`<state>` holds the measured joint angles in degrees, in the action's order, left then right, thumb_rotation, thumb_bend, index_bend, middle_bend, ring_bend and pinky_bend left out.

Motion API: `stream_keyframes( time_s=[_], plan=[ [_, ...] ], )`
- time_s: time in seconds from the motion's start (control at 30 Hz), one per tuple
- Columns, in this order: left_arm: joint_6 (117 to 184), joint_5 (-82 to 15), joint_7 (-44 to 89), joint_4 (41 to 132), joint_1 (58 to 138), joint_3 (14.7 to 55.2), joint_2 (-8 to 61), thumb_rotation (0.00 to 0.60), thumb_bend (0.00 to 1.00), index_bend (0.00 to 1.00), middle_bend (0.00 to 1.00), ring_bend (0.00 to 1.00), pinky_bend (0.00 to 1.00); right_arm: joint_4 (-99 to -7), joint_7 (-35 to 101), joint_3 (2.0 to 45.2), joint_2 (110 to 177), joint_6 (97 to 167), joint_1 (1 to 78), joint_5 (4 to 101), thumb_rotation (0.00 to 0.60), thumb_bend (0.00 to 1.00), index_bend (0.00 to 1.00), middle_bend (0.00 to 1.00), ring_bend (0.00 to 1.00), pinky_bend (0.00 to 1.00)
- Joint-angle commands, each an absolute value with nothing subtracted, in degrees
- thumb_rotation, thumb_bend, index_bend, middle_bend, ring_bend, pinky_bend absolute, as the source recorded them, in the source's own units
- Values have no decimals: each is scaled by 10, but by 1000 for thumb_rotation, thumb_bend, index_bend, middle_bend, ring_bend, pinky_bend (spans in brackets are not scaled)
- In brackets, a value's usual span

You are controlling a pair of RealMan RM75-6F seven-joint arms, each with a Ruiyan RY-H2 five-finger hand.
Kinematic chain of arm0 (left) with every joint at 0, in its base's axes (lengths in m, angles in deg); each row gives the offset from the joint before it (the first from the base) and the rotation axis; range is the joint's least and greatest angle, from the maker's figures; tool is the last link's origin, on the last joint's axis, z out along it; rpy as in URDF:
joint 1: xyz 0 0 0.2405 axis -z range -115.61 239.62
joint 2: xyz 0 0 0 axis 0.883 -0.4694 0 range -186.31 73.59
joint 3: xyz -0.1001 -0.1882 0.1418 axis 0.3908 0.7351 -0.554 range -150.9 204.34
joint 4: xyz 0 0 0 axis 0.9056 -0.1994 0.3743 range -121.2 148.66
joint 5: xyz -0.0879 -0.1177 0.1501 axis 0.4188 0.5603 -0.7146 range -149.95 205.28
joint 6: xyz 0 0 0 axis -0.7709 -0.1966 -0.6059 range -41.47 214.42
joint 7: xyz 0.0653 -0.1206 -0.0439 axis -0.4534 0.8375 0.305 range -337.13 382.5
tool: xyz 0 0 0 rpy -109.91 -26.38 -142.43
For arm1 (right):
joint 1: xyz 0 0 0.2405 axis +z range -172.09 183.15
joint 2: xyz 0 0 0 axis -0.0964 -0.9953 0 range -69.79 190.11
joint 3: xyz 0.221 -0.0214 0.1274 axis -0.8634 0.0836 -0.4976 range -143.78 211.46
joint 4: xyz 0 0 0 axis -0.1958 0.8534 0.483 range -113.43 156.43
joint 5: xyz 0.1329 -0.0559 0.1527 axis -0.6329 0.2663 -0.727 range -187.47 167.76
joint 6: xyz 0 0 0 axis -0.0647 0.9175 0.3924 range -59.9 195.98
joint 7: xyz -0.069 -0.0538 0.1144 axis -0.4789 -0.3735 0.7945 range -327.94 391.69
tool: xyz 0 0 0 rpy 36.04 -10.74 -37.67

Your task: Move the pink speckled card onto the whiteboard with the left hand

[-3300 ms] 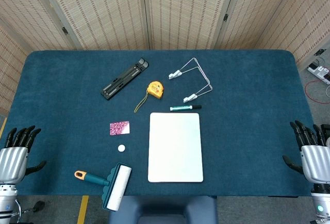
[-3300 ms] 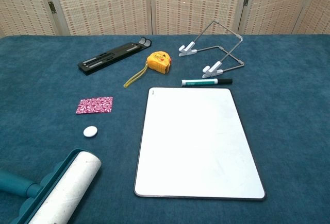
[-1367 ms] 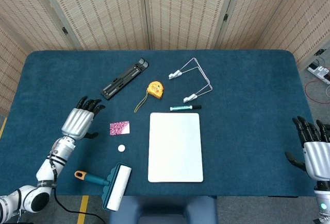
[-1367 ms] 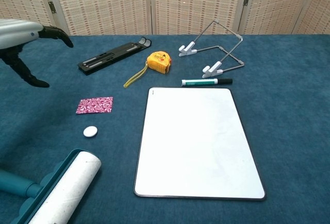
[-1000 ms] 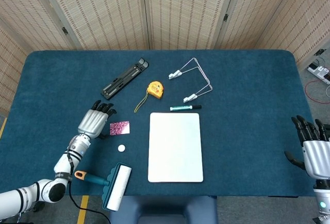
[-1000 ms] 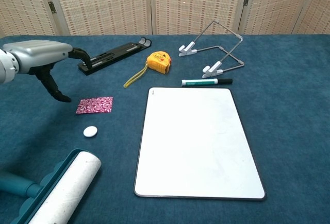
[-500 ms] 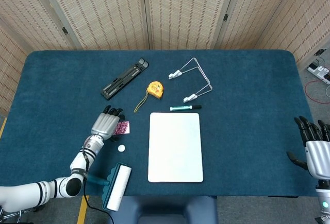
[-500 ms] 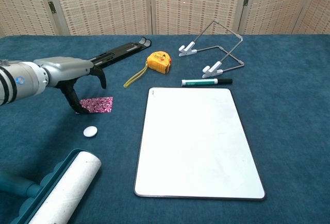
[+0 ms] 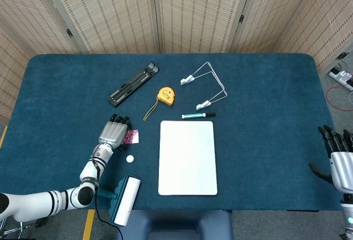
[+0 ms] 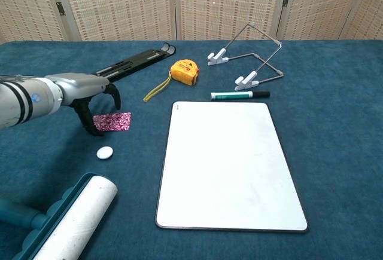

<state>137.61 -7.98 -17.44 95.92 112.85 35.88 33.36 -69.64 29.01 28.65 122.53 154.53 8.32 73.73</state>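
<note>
Pink speckled card [image 10: 114,121] | left half hidden | left hand [image 10: 84,90] over it

Bright, even overhead light fills both views, with only soft, short shadows hugging things on the table [image 9: 265,85], and the whiteboard [image 10: 230,164] shows a pale, washed sheen without hard glare. Focus is crisp near the whiteboard in both views, while the lint roller [image 10: 72,224] nearest the chest camera looks slightly soft and enlarged.
</note>
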Motion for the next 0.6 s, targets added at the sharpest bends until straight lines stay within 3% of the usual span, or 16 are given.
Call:
stream_keyframes(
  time_s=[0.03,0.6],
  plan=[
    [1376,-73,-175,956,1132,356,335,600,246,325,150,129,0,-696,291,287,1226,1545,83,737,600,230,71,111,142,0],
    [1376,-51,-167,932,1146,345,346,600,276,351,150,130,0,-691,299,286,1227,1543,83,736,600,230,86,111,140,0]
  ],
)
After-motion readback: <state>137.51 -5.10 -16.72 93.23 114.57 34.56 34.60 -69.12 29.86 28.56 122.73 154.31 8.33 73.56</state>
